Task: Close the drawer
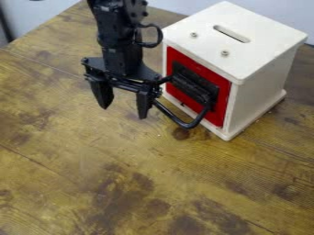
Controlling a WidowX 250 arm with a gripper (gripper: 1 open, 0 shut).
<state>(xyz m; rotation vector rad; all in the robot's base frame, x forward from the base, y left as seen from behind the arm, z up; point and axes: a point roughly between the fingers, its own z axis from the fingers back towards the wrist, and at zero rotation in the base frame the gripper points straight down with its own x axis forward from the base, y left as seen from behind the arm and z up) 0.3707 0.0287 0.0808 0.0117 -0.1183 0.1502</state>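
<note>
The drawer (194, 86) is red with a black front panel and sits in the front face of a cream-white wooden cube (245, 50). Its front looks nearly flush with the cube face. Its large black loop handle (175, 112) sticks out to the lower left over the table. My black gripper (121, 100) hangs fingers-down just left of the handle. The jaws stand apart and hold nothing. The right finger (143, 103) is right beside the handle loop; I cannot tell whether it touches it.
The cube has a slot (230, 34) in its top and stands at the right rear of a worn wooden table (110, 184). The table's left edge runs along the upper left.
</note>
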